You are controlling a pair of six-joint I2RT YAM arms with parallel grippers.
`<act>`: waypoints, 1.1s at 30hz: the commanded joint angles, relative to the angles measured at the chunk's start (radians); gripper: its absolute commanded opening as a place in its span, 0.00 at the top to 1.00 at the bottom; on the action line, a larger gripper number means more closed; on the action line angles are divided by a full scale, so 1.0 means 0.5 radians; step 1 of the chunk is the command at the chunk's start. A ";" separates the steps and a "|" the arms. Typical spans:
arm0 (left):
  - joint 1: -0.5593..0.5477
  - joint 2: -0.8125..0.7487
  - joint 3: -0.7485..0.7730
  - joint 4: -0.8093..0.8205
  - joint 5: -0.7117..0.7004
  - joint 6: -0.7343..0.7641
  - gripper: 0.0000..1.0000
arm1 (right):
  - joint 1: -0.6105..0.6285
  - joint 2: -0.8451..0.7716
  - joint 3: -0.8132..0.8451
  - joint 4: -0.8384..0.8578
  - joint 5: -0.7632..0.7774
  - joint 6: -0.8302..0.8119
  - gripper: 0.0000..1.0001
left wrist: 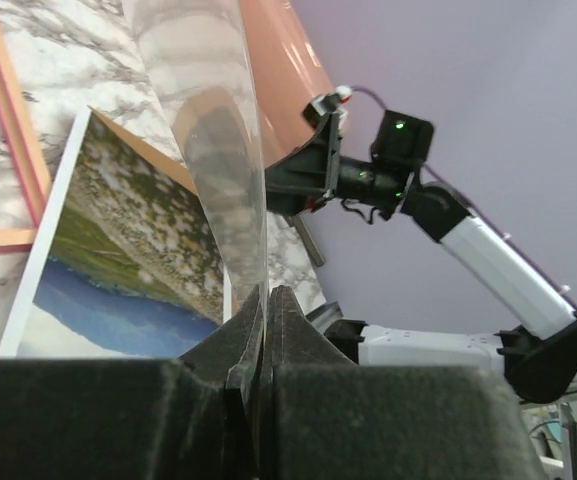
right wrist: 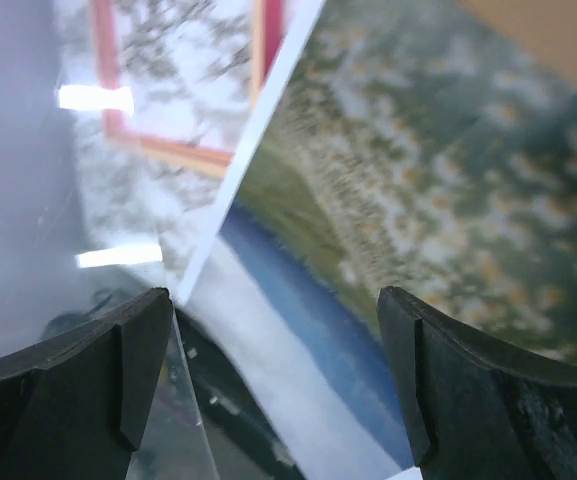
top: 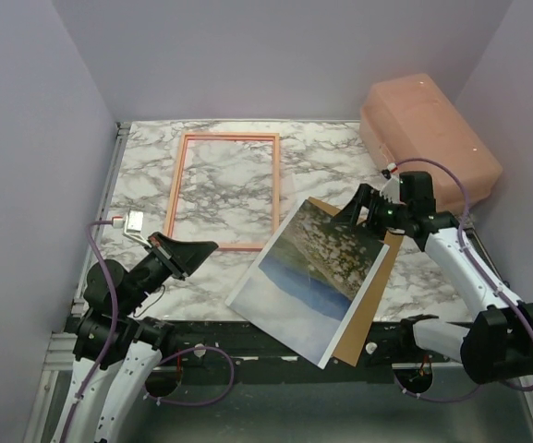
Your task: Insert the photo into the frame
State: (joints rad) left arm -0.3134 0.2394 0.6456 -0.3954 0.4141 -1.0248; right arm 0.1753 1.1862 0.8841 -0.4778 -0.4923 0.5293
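Left claw point(top: 197, 249) clenched on clear pane point(left wrist: 218, 150), likely so the frame point(top: 177, 185), flat on desk point(top: 321, 157) upper left, is free; right claw point(top: 360, 210) released above photo point(top: 317, 277), face-up on board point(top: 369, 314), lower centre, overhanging the near edge.

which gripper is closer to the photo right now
Right. The right gripper hovers open over the photo; the left gripper, pinching a clear sheet, sits off to its left.

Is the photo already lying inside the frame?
No, the photo lies on a brown board beside the frame, whose opening shows only marble.
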 commanded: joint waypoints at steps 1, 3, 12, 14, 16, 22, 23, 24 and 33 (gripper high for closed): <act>0.013 -0.058 -0.080 0.407 0.155 -0.197 1.00 | -0.058 -0.095 -0.275 0.528 -1.011 0.243 0.08; 0.011 -0.061 -0.120 0.500 0.186 -0.248 1.00 | -0.059 -0.136 -0.364 0.772 -1.171 0.422 0.08; 0.013 -0.082 -0.247 0.683 0.226 -0.345 1.00 | -0.060 -0.188 -0.626 2.050 -1.475 1.368 0.04; 0.013 -0.097 -0.287 0.689 0.214 -0.351 1.00 | -0.056 -0.190 -0.651 2.228 -1.501 1.507 0.04; 0.013 -0.112 -0.330 0.701 0.201 -0.361 1.00 | -0.056 -0.201 -0.656 2.363 -1.535 1.611 0.04; 0.013 -0.119 -0.406 0.717 0.199 -0.368 1.00 | -0.057 -0.240 -0.616 2.437 -1.580 1.721 0.08; 0.013 -0.118 -0.413 0.719 0.197 -0.365 1.00 | -0.055 -0.248 -0.611 2.440 -1.580 1.737 0.09; 0.013 -0.118 -0.419 0.717 0.194 -0.362 1.00 | -0.055 -0.256 -0.606 2.447 -1.576 1.754 0.12; 0.013 -0.107 -0.450 0.665 0.179 -0.325 1.00 | -0.056 -0.304 -0.583 2.505 -1.536 1.885 0.41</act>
State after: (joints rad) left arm -0.3088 0.1890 0.4305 -0.0765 0.4911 -1.1980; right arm 0.1429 1.0565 0.5648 0.7219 -1.2465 1.4258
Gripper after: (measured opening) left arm 0.010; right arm 0.616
